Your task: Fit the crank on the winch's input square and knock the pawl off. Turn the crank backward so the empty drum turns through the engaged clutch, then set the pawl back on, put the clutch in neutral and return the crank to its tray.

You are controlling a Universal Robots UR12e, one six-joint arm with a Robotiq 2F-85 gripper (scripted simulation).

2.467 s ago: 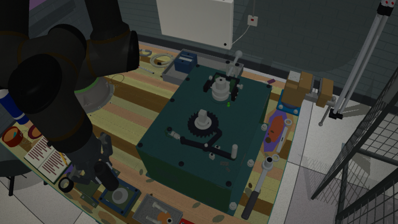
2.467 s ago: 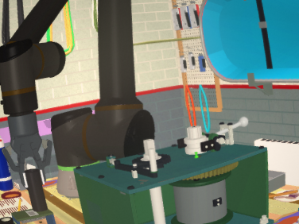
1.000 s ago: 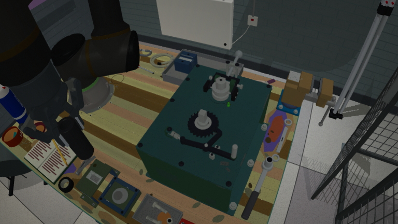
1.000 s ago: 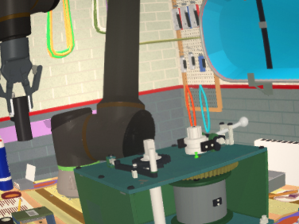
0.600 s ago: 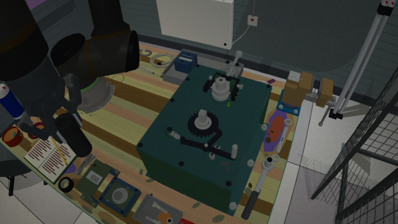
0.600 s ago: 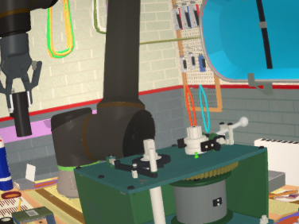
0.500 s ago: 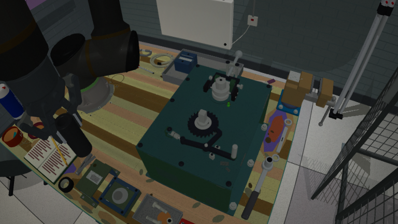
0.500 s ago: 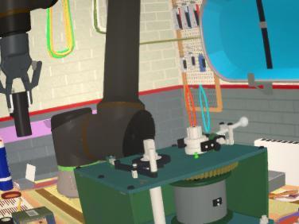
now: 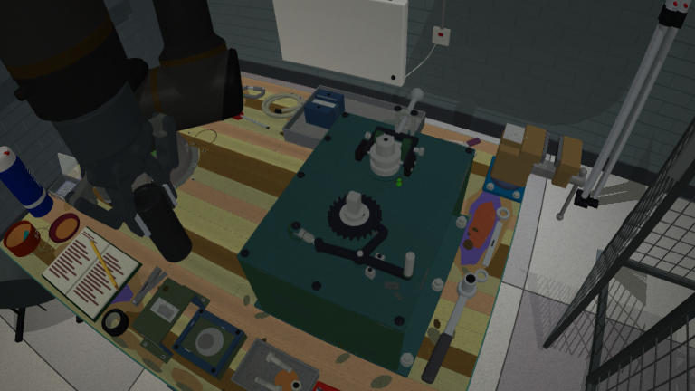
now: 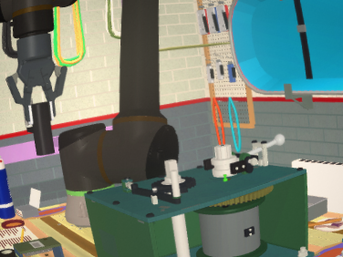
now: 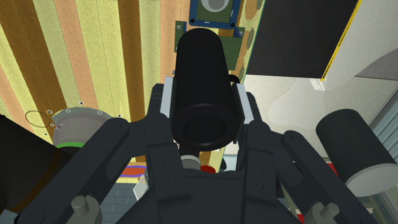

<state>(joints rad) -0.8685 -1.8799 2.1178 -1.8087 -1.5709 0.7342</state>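
My gripper [image 9: 158, 204] [image 10: 40, 111] [image 11: 205, 103] hangs high over the left side of the bench, well left of the winch, and I hold a black cylinder [image 9: 163, 223] [image 10: 44, 129] [image 11: 204, 89] upright by its top end. The green winch box [image 9: 359, 233] [image 10: 200, 200] sits mid-bench. On its top are the toothed ratchet wheel with the input square [image 9: 355, 202] [image 10: 172, 175], the black pawl arm [image 9: 350, 248] against the wheel, and the clutch collar [image 9: 386, 155] [image 10: 223, 159] with its ball-ended lever [image 9: 410, 109] [image 10: 269, 143]. A wrench [image 9: 454, 321] with a black grip lies on the bench at the winch's right.
Behind the winch stand a grey tray with a blue box [image 9: 323, 109] and a white wall cabinet [image 9: 342, 36]. A vise [image 9: 534, 155] sits at the far right. An open notebook [image 9: 90, 270], tape rolls, a spray can [image 9: 22, 182] and small fixtures lie below my gripper.
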